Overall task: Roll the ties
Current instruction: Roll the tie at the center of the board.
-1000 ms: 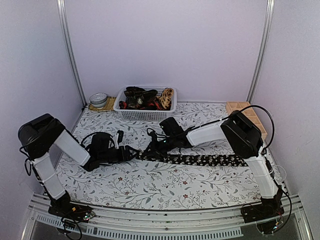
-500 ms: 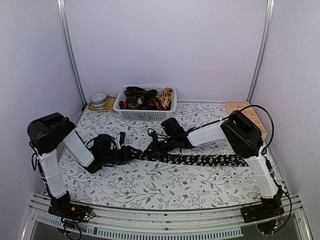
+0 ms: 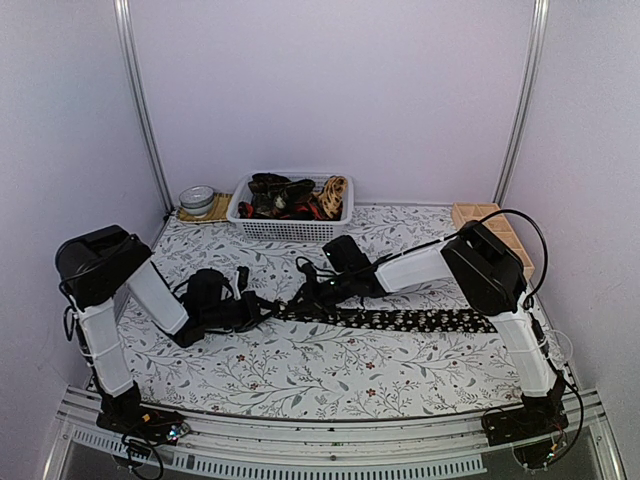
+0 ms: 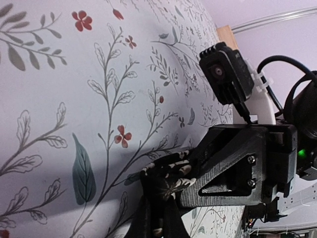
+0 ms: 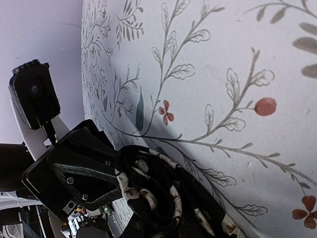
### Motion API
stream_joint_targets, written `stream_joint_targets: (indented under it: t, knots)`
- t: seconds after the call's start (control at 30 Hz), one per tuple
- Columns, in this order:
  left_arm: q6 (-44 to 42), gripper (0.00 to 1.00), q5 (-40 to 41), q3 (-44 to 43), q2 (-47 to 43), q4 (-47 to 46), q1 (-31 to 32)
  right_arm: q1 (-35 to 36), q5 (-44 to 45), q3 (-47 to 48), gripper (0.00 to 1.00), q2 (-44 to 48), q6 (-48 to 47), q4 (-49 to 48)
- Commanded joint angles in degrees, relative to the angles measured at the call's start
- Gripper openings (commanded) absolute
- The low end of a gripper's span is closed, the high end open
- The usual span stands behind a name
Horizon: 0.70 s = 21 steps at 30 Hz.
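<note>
A black tie (image 3: 420, 320) with pale flower specks lies stretched across the floral tabletop, its left end wound into a small roll (image 3: 288, 305). My left gripper (image 3: 272, 307) meets the roll from the left, jaws shut on it. In the left wrist view the roll (image 4: 168, 181) sits at its fingertips. My right gripper (image 3: 303, 297) comes from the right and pinches the same roll. The right wrist view shows the coiled end (image 5: 153, 191) close up, with the left gripper's body just behind it. More ties (image 3: 285, 195) lie in the basket at the back.
A white slatted basket (image 3: 290, 230) stands at the back centre. A metal bowl (image 3: 198, 197) on a mat sits at the back left. A wooden compartment tray (image 3: 480, 213) is at the back right. Black cables loop near both wrists.
My left arm has slid right toward the roll, and its jaws have gone from open to shut on the tie's rolled end. The right arm has stayed put.
</note>
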<state>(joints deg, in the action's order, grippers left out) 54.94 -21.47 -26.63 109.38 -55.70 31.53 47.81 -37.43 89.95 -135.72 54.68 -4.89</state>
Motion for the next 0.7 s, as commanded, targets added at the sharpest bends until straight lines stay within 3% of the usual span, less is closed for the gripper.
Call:
stream_joint_targets:
  t: [0.0, 0.1, 0.23, 0.67]
  knots:
    - [-2.0, 0.0, 3.2, -0.7, -1.2, 11.6, 0.6, -0.9, 2.3, -1.7, 0.22, 0.3, -0.5, 5.0]
    - [-6.0, 0.0, 6.0, -3.2, -4.9, 22.3, 0.7, -1.1, 3.7, -1.7, 0.38, 4.5, -2.1, 6.3]
    - [-12.1, 0.0, 10.6, -7.0, -9.5, 35.0, 0.8, -1.6, 5.0, -1.0, 0.5, 10.0, -5.5, 9.0]
    - [-24.5, 0.0, 26.7, -19.5, -12.6, 60.6, 5.5, -3.7, 10.5, -6.6, 0.59, 22.0, -15.9, 14.5]
